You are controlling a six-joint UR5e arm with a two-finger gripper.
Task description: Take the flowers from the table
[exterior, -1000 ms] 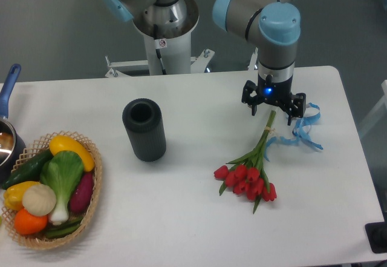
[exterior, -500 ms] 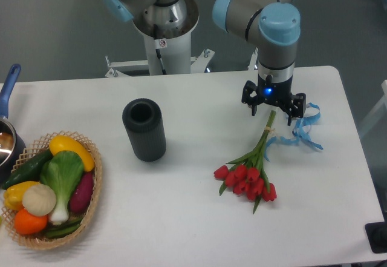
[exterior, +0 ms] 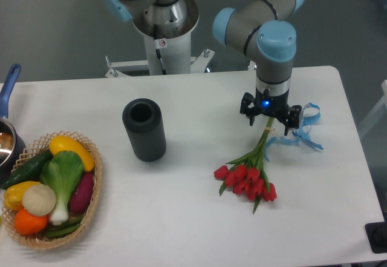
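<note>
The flowers [exterior: 249,173] lie on the white table [exterior: 181,218], right of centre. Their red tulip heads point toward the front, and the green stems run up and to the right. My gripper [exterior: 269,117] hangs over the upper ends of the stems. It is open, with one finger on each side of the stem tips. It has no hold on them. The stem tips are partly hidden under the gripper.
A curly light-blue ribbon [exterior: 304,131] lies just right of the stems and the gripper. A black cylinder [exterior: 144,129] stands upright left of centre. A wicker basket [exterior: 94,191] of vegetables sits at the front left, and a blue-handled pot [exterior: 7,132] at the left edge.
My gripper has moved slightly down toward the table, so it now covers the stem tips more. The flowers have not moved.
</note>
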